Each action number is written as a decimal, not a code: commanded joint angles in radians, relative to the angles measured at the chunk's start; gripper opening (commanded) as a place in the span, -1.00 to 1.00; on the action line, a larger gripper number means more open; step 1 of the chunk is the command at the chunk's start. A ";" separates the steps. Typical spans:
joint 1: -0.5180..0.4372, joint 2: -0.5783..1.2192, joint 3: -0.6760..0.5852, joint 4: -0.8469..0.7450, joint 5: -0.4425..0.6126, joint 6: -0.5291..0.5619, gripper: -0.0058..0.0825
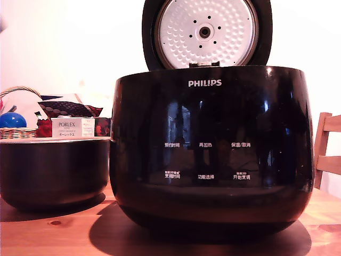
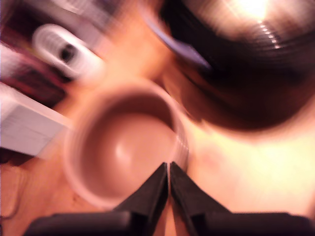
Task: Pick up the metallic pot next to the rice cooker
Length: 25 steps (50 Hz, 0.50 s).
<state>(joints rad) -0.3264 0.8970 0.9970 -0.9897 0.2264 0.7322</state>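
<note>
Black tapered fingers of the hand (image 2: pixel 169 169) are pressed together, empty, hovering over the near rim of the dark, round, silvery-rimmed metallic pot (image 2: pixel 123 145). It sits on the wooden worktop (image 1: pixel 64 229) just beside the big glossy black rice cooker (image 1: pixel 213 149). Best spread first, then straddle the thin rim.

Blurred, the closed hand (image 2: pixel 169 172) hangs over the metallic pot (image 2: pixel 125 145), with the rice cooker (image 2: pixel 246 73) beside it.

Claw (image 2: pixel 169 167) closed, black fingers (image 2: pixel 147 194) touching
</note>
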 commanded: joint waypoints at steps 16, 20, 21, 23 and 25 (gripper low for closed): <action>-0.001 0.177 -0.008 0.110 -0.042 0.240 0.29; -0.001 0.220 -0.008 0.139 -0.071 0.253 0.37; -0.001 0.231 -0.008 0.142 -0.079 0.253 0.38; -0.001 0.255 -0.008 0.145 -0.092 0.260 0.41; -0.002 0.280 -0.008 0.144 -0.111 0.260 0.41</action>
<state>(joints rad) -0.3264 1.1427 0.9970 -0.8509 0.1307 0.9821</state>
